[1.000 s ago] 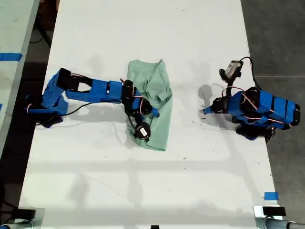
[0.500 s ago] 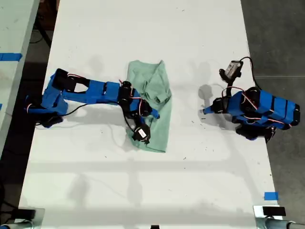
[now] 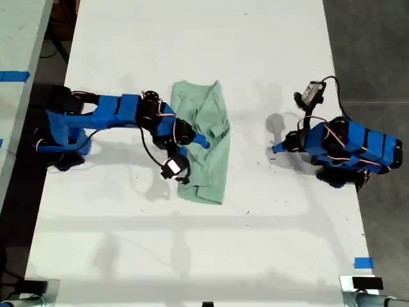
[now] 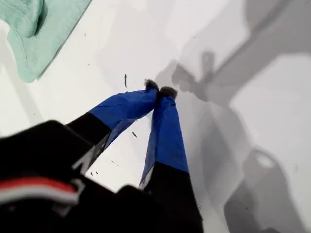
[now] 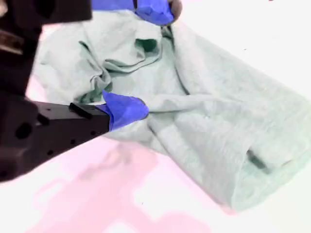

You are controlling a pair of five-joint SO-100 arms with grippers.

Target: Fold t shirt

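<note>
Near the centre of the white table (image 3: 268, 51), slightly toward nine o'clock in the exterior view, we find the t shirt (image 3: 206, 144) lying wrinkled and partly folded lengthwise. My second gripper (image 3: 199, 141) reaches over it from nine o'clock; we see its jaws spread wide in the second wrist view (image 5: 141, 60), both blue tips against bunched cloth without pinching it. Much of the garment's middle is covered by this arm in the exterior view, so we cannot make out the sleeves there. My first gripper (image 4: 160, 92) rests well apart at three o'clock over bare table, its tips pressed together on nothing; only a corner of the t shirt (image 4: 36, 31) shows there, cut off at the frame edge.
</note>
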